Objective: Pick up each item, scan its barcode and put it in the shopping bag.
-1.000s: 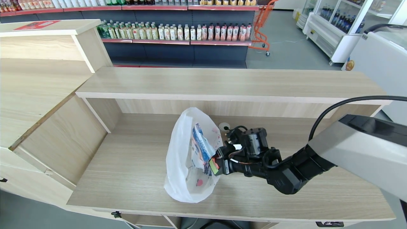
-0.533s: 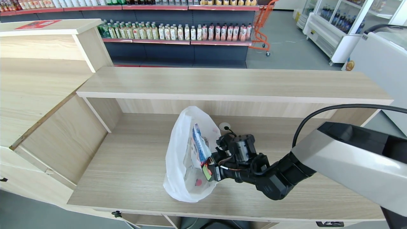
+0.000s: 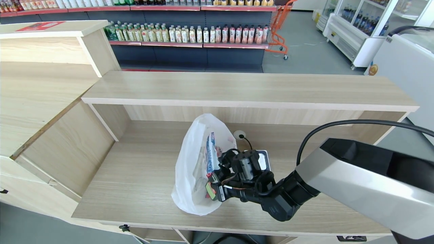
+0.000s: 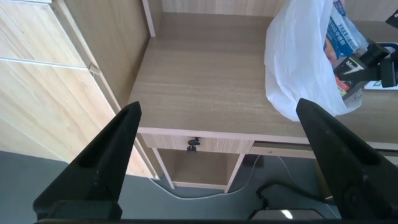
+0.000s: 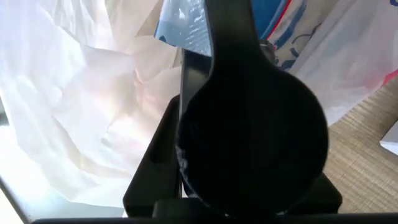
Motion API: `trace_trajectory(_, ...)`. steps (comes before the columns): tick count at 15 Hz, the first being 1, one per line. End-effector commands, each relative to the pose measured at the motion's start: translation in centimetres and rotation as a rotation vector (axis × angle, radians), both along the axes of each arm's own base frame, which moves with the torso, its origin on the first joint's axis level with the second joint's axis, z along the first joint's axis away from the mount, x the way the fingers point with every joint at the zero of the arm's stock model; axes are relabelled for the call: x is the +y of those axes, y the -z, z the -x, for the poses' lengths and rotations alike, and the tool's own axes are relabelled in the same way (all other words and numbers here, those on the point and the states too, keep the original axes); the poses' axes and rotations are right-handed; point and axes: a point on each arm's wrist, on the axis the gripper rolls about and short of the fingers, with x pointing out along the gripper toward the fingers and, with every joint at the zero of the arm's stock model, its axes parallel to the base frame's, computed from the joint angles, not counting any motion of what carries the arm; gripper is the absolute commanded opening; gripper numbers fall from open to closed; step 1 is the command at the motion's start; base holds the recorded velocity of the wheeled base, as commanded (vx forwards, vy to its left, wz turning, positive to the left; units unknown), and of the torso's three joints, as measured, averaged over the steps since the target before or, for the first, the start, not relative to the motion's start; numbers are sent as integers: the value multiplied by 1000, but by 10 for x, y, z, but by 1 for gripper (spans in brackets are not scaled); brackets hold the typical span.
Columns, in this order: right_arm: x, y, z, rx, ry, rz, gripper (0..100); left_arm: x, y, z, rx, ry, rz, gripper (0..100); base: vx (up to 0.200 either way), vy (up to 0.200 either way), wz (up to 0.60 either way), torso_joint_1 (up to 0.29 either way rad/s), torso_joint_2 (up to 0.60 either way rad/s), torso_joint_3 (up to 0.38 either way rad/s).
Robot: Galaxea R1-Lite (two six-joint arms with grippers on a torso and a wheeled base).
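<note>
left gripper (image 4: 219, 107): wide open, idle off the counter's (image 3: 135, 189) front edge
right gripper (image 3: 209, 178): in bag (image 3: 190, 162) mouth, against blue packet (image 3: 211, 152); grip on small dark box
step: likely bagging small dark box
next: let go low, back out rightward, avoid snagging plastic
room: open counter right; white device (image 3: 263, 159) just behind wrist; back wall (image 3: 169, 113) beyond bag

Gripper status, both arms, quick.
Left gripper: open, empty.
Right gripper: shut on a small dark box, at the mouth of the shopping bag.
</note>
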Motion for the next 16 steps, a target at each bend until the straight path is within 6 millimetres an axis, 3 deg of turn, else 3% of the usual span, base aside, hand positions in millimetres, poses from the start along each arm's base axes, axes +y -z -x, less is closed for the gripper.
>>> trace_trajectory(1, 2, 8, 0, 0, -14, 21, 0, 0, 0, 0, 1, 0, 0, 100, 0, 0, 0, 0, 0, 0)
trace_trajectory(3, 5, 8, -2, -9, -18, 19, 0, 0, 0, 0, 1, -2, 0, 100, 0, 0, 0, 0, 0, 0)
trace_trajectory(4, 9, 4, -4, -15, -25, -4, 100, 0, 0, 0, 1, -2, 0, 100, 0, 0, 0, 0, 0, 0)
trace_trajectory(9, 14, -29, -7, 30, -30, -182, 100, 0, 0, 0, 1, 0, 0, 100, 0, 0, 0, 0, 0, 0)
trace_trajectory(12, 11, -38, -4, 76, 3, -242, 100, 0, 0, 0, 1, -2, 0, 100, 0, 0, 0, 0, 0, 0)
trace_trajectory(16, -10, -42, -8, 111, 68, -260, 100, 0, 0, 0, 1, -2, 0, 100, 0, 0, 0, 0, 0, 0)
